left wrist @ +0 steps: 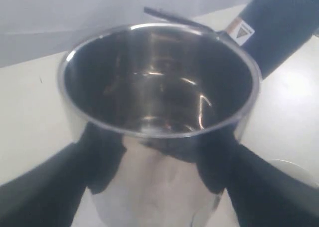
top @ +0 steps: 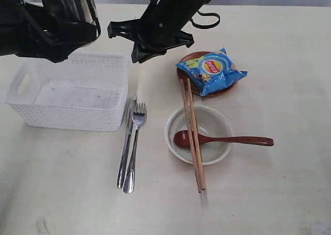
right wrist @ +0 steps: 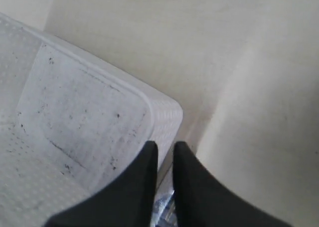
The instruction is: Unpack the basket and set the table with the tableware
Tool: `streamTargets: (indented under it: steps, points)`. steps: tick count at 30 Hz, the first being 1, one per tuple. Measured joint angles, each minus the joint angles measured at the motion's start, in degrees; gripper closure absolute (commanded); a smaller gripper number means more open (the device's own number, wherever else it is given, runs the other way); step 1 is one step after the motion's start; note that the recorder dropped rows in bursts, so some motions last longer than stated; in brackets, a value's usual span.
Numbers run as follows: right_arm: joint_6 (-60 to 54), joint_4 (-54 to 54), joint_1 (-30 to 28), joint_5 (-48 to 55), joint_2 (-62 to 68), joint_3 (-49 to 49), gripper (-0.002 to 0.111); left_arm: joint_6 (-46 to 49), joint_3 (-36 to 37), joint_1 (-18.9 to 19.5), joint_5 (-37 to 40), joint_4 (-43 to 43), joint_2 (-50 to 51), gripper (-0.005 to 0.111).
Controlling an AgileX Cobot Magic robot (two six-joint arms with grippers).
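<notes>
Presently holds steel cup [top: 70, 5] clamped in left hand [top: 72, 31] over empty basket [top: 77, 122], with right hand [right wrist: 164, 152] slightly parted, opening; calls next for setting it upright on bare counter [top: 269, 193].

Likely a robotics lab staged as a dining spot: a broad, pale cream tabletop [top: 289, 193] carries a white perforated plastic basket [top: 67, 119] and a pale grey-green round bowl [top: 221, 122], with a black left robot arm [top: 26, 36] and a black right robot arm [top: 170, 10] overhead.
</notes>
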Motion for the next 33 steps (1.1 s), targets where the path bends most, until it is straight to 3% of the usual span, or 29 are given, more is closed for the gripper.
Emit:
streamTargets:
  steps: [6, 20, 22, 27, 33]
  points:
    - [3.6, -3.1, 0.3, 7.2, -0.1, -1.5, 0.060, 0.0, 0.0, 0.0, 0.0, 0.0, 0.0, 0.107]
    - [10.2, -3.4, 4.5, 4.4, 4.2, -2.8, 0.067, -0.2, 0.0, 0.0, 1.0, 0.0, 0.0, 0.107]
    - [11.0, -3.4, 4.5, 4.4, 5.9, -4.1, 0.072, -0.2, 0.0, 0.0, 1.0, 0.0, 0.0, 0.107]
    - [11.4, -3.5, 4.5, 3.3, 8.4, -8.3, 0.109, -0.5, 0.0, 0.0, 1.0, 0.0, 0.0, 0.107]
    - [13.6, -3.6, 4.5, -1.7, 9.9, -13.1, 0.109, -2.0, 0.0, 0.0, 1.2, 0.0, 0.0, 0.107]
